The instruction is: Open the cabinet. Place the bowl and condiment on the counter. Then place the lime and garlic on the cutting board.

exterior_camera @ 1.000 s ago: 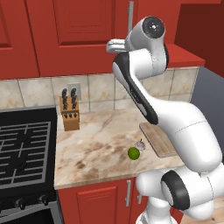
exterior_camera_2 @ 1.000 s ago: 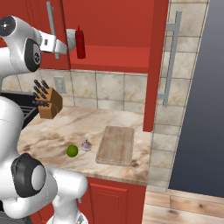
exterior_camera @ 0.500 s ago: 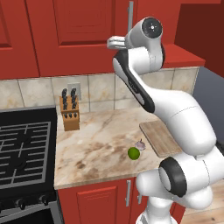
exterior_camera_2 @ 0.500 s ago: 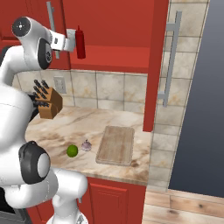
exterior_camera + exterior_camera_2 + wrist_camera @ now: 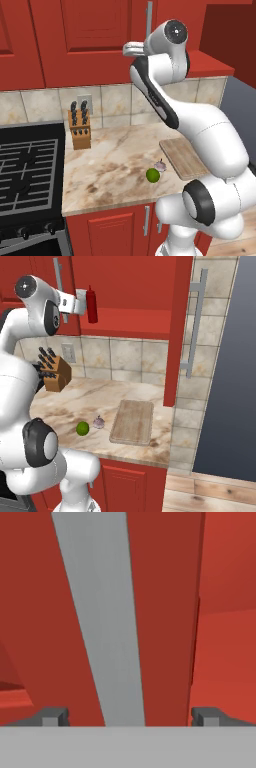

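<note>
With its two dark tips spread wide, the claw (image 5: 130,717) straddles the long grey vertical bar handle (image 5: 102,627) of the red wooden wall cabinet (image 5: 85,40); slim red squeeze bottle (image 5: 92,304) stands just beside, on the cabinet shelf.

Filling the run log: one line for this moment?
gripper: open, straddling left door handle | cabinet: right door open | condiment: on shelf | lime, garlic: counter

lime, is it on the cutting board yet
No, the lime lies on the counter beside the garlic, left of the cutting board.
</note>
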